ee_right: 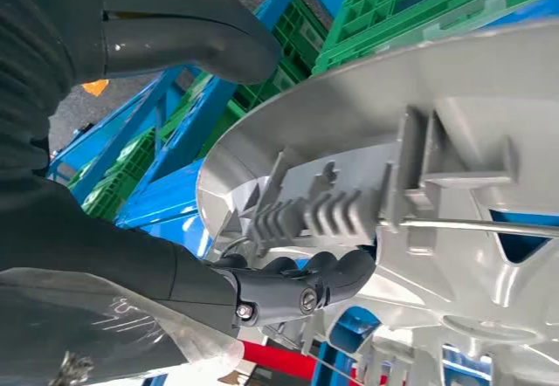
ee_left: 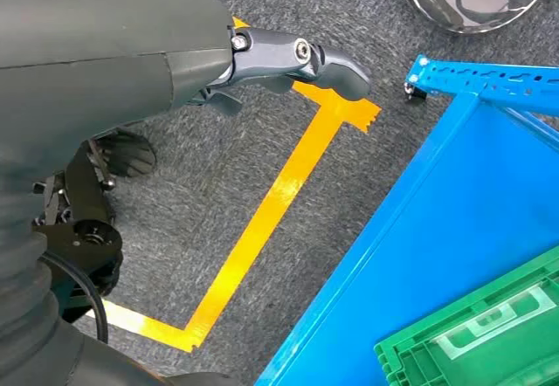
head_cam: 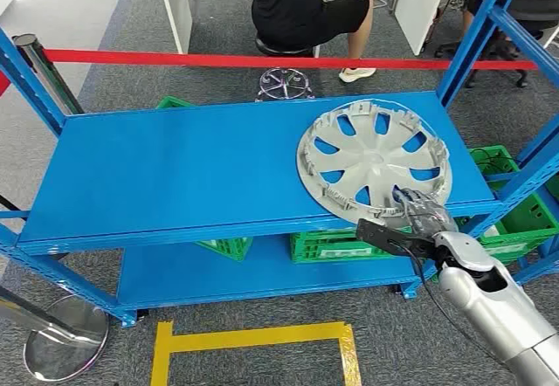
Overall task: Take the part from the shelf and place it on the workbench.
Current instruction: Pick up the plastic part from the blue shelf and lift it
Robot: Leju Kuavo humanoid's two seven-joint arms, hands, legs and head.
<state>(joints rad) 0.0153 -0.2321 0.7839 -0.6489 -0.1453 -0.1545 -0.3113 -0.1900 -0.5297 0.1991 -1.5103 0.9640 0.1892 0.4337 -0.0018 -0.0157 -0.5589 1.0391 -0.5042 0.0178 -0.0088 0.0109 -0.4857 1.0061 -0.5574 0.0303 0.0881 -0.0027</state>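
A silver hubcap (head_cam: 372,159) lies flat on the right end of the blue shelf's upper board (head_cam: 184,168). My right hand (head_cam: 422,210) is at its near rim. In the right wrist view the dark fingers (ee_right: 297,286) curl against the clips inside the hubcap (ee_right: 461,124), while the thumb (ee_right: 197,37) stands off the rim's outer side with a gap between. My left hand (ee_left: 197,63) hangs over the grey carpet beside the shelf's lower board (ee_left: 448,246), fingers apart, holding nothing.
Green crates (head_cam: 329,246) sit on the lower board, another (head_cam: 521,220) at the right. A yellow tape square (head_cam: 251,338) marks the floor in front. A red barrier tape (head_cam: 197,58) and a seated person (head_cam: 303,6) are behind the shelf. A chrome post base (head_cam: 63,334) stands at the front left.
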